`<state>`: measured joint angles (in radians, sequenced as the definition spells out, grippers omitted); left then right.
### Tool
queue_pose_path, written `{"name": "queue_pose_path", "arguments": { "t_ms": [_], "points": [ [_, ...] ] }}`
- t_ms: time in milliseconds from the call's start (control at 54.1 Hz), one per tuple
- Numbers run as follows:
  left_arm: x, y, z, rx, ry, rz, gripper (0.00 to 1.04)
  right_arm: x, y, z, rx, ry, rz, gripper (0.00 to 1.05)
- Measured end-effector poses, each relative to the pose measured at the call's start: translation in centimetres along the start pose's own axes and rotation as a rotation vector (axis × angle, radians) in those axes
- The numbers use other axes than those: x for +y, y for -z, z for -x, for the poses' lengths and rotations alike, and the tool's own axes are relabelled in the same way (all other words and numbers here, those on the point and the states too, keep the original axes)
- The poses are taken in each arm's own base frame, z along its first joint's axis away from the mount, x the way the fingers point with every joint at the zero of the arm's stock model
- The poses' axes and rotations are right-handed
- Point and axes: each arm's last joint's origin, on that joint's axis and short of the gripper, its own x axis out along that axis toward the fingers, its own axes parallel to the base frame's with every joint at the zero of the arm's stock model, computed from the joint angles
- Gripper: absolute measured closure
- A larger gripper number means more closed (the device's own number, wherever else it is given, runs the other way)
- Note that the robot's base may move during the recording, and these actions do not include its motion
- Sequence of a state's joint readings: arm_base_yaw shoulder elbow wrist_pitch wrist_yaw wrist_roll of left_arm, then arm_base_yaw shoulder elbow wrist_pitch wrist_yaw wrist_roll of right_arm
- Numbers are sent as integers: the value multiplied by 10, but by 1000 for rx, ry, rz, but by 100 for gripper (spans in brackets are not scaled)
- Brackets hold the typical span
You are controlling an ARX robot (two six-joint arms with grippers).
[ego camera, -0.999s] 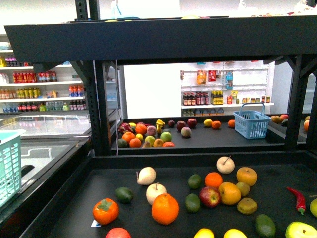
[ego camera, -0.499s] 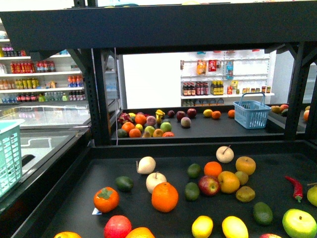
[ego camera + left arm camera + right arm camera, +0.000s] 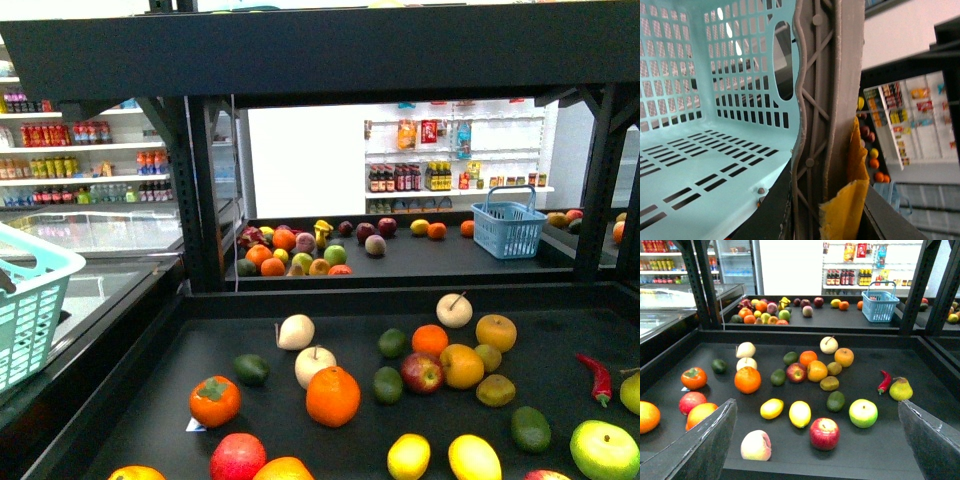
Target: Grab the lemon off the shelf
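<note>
Two yellow lemons lie near the front of the shelf's black tray deck, among other fruit. In the right wrist view they lie side by side. My right gripper is open and empty, held above the deck's front edge, with the lemons between and beyond its dark fingers. My left gripper is shut on the handle of a light teal basket. The basket shows tilted at the far left of the front view.
An orange, a persimmon, a red apple, a green apple, a peach and a red chili share the deck. Black uprights stand behind. A blue basket sits on the far stand.
The view dropped slightly, bringing the two lemons into view at the front. The teal basket at the left has risen and tilted.
</note>
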<state>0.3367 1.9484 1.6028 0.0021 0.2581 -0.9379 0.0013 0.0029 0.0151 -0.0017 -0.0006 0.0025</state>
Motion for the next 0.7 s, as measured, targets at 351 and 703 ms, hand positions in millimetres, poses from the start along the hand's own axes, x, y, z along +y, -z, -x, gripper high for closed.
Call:
{"name": "queue_pose_path", "arguments": {
  "t_ms": [351,703],
  "points": [
    [-52,56,43,196,148,-145,85,0,0,0,0,0,0,7],
    [-91,162,52,480,285,-300,90,0,0,0,0,0,0,7]
  ]
}}
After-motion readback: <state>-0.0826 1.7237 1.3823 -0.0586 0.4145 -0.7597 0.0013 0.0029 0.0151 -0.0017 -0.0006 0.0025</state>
